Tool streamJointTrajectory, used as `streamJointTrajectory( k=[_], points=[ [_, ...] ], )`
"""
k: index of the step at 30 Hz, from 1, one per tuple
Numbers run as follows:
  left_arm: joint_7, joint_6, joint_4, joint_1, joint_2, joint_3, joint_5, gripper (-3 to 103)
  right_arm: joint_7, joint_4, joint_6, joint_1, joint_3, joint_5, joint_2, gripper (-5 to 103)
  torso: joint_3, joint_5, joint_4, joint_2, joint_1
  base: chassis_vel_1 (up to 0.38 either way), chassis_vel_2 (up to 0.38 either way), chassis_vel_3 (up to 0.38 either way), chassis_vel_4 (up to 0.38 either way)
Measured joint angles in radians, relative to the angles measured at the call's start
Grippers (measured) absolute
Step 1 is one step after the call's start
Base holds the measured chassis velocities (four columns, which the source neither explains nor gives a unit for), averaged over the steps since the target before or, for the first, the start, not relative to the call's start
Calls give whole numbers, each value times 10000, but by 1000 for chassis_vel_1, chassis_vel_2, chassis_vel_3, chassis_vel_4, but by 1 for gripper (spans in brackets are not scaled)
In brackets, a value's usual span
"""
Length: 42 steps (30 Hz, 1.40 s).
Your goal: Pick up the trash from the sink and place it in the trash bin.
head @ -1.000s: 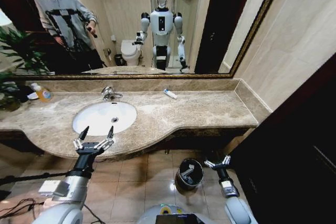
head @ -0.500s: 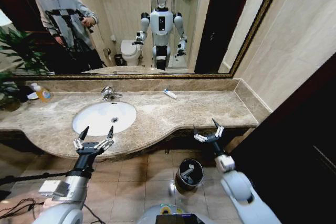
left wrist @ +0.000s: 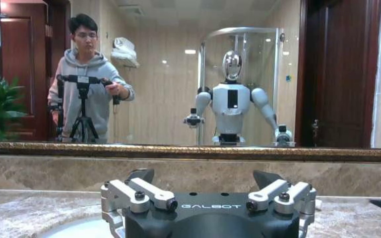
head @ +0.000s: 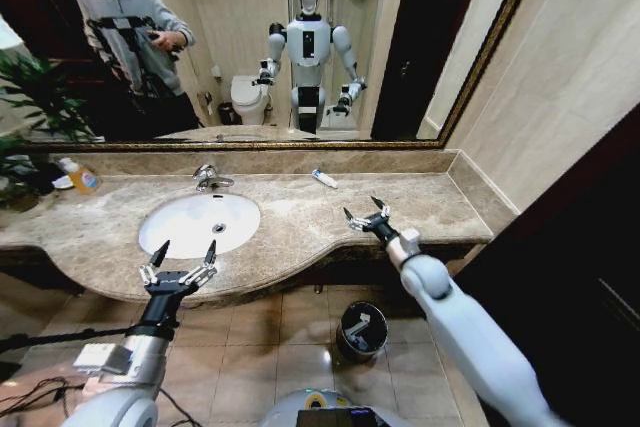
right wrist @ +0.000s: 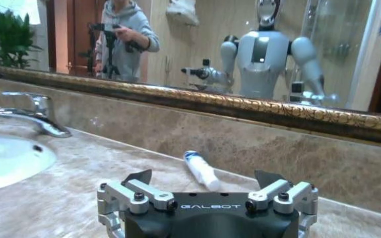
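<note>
Head view: I see my right gripper (head: 366, 215) raised over the beige marble desk (head: 420, 209), jaws spread apart and holding nothing, just in front of a small white tube with a blue end (head: 323, 179) that lies on the desk near the back ledge, well right of the sink (head: 199, 223). In the right wrist view that tube (right wrist: 200, 170) lies beyond the gripper (right wrist: 204, 181), nothing standing between them, with the chrome faucet (right wrist: 35, 119) and the white basin (right wrist: 8, 161) off to one side. My left gripper (head: 180, 269) hangs at the front edge of the desk before the basin, jaws likewise released and empty; in the left wrist view it (left wrist: 204, 181) faces the mirror (left wrist: 190, 74). The black trash bin (head: 361, 331) stands on the tiled floor (head: 270, 347) below the desk. A pump bottle of orange liquid (head: 78, 176) and a potted plant (head: 30, 107) occupy the far left. A gilt-framed mirror (head: 250, 47) backs the desk.
</note>
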Motion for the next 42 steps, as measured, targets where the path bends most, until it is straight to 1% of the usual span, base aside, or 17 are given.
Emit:
streamJointTrajectory(
  k=[1, 2, 5, 6, 8, 10, 11, 14, 15, 18, 23, 24, 25, 28, 33, 36, 42],
  points=[
    [1, 0, 0, 0, 0, 0, 0, 100, -39, -503, -146, 574, -240, 145, 210, 100, 0, 0, 1, 0, 0, 0, 0, 0, 0],
    [1, 0, 0, 0, 0, 0, 0, 100, -39, -503, -146, 574, -240, 145, 210, 100, 0, 0, 1, 0, 0, 0, 0, 0, 0],
    [-2, 0, 0, 0, 0, 0, 0, 100, -130, -1601, -316, 1638, -592, 31, 900, 100, 0, -1, 4, 0, 1, 0, 0, 0, 0],
    [-2, 0, 0, 0, 0, 0, 0, 100, -130, -1601, -316, 1638, -592, 31, 900, 100, 0, -1, 4, 0, 1, 0, 0, 0, 0],
    [-1, -1, 0, 0, 0, -1, 0, 100, -260, -2231, -543, 2117, -807, 15, 1315, 100, -1, -1, 4, 0, 0, 0, 0, 0, 0],
    [0, 0, 0, 0, 0, 0, 0, 100, -413, -2849, -617, 2512, -1029, -12, 1644, 100, -2, -1, 3, 0, 0, 0, 0, 0, 0],
    [0, 0, 0, 0, 0, 0, 0, 100, -413, -2849, -617, 2512, -1029, -12, 1644, 100, -2, -1, 3, 0, 0, 0, 0, 0, 0],
    [-1, -1, 0, 0, 0, 0, 0, 100, -546, -3836, -621, 3135, -1255, -86, 2186, 100, -1, 0, 2, 0, -1, 0, 0, 0, 0],
    [-1, -1, 0, 0, 0, 0, 0, 100, -546, -3836, -621, 3135, -1255, -86, 2186, 100, -1, 0, 2, 0, -1, 0, 0, 0, 0],
    [0, -1, 0, 0, 0, 0, 0, 100, -552, -4543, -600, 3647, -1363, -216, 2651, 100, -1, 1, 7, 0, 0, 0, 0, 0, 0],
    [-1, 0, 0, 0, 0, -1, 0, 100, -332, -4607, -691, 3601, -1182, -568, 2568, 100, -2, -1, 5, 0, 0, 0, 0, 0, 0],
    [-1, 0, 1, 0, 0, -1, 0, 100, -266, -4749, -692, 3614, -1098, -734, 2571, 100, -2, -1, -3, 2, -1, 0, 0, 0, 0],
    [-1, 0, 1, 0, 0, 0, 0, 100, -240, -4890, -690, 3660, -1085, -800, 2614, 100, -2, -1, -5, 2, -2, 0, 0, 0, 0],
    [0, 0, 0, 0, 0, 0, 0, 100, -216, -5386, -630, 3886, -1148, -890, 2811, 100, -2, 1, -3, 2, -2, 0, 0, 0, 0],
    [-1, 0, 1, 0, 0, 0, 0, 100, -241, -6440, -378, 4483, -1201, -1023, 3373, 100, -1, 0, 5, 1, -1, 0, 0, 0, 0],
    [0, 0, 0, 0, 1, 0, 0, 100, -343, -7116, -214, 4865, -1203, -1212, 3738, 100, -2, -1, 4, 2, -1, 0, 0, 0, 0],
    [0, 0, 0, 0, 0, 0, 0, 100, -382, -7926, -31, 5206, -1256, -1284, 4124, 100, -2, -1, 3, 1, -1, 0, 0, 0, 0]
  ],
)
